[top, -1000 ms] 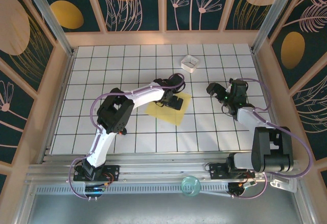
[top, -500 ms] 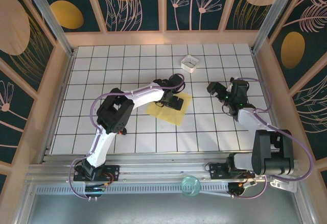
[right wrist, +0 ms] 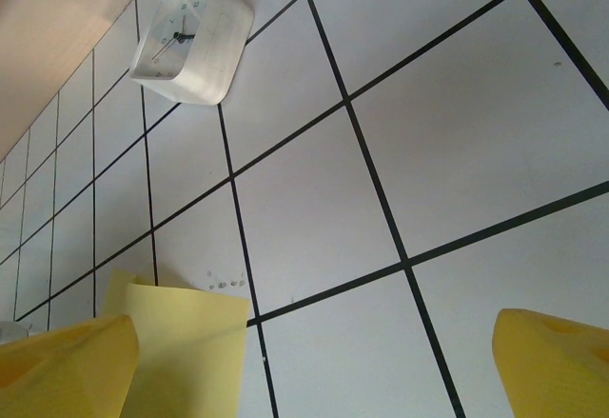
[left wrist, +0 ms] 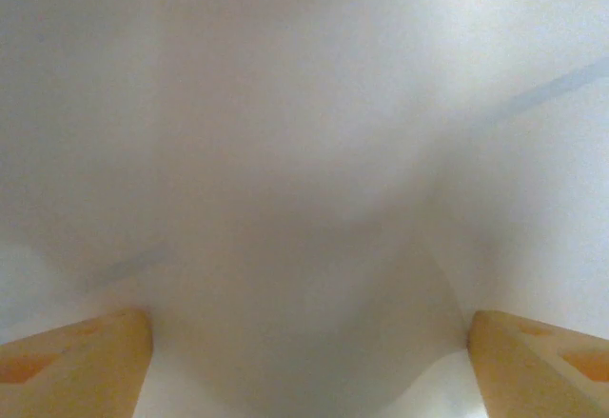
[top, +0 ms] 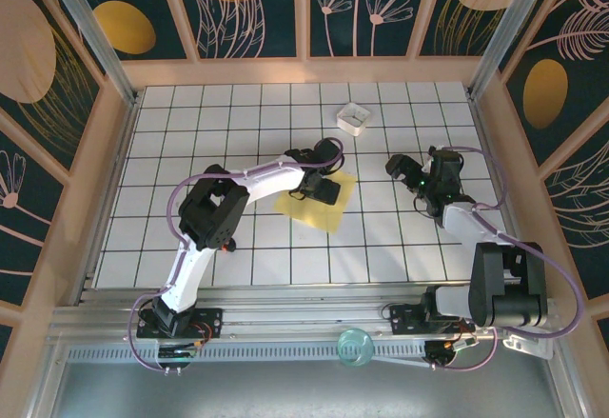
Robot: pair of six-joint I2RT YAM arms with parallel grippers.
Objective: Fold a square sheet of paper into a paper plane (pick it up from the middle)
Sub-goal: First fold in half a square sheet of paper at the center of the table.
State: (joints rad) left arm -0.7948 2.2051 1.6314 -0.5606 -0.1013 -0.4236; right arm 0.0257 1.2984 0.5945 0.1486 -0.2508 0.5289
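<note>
Your left end effector (top: 326, 190), fingers apart, is directly over the middle of the sheet (top: 303, 210), which lies flat and cornerwise on the surface (top: 190, 151). The right end effector (top: 394, 166), also released, stands well to the right, so the left arm is nearer.

Left pincer (top: 328, 190) sits right over the square sheet of paper (top: 303, 207), covering its middle. From above there's no telling whether the tips touch it. On the left wrist camera the surface below is a pale, out-of-focus smear, with the fingertips (left wrist: 76, 366) clipped by the bottom edge. Right wrist camera: the sheet's lower part runs off the frame, one corner tucked behind the right pincer (right wrist: 314, 375).
</note>
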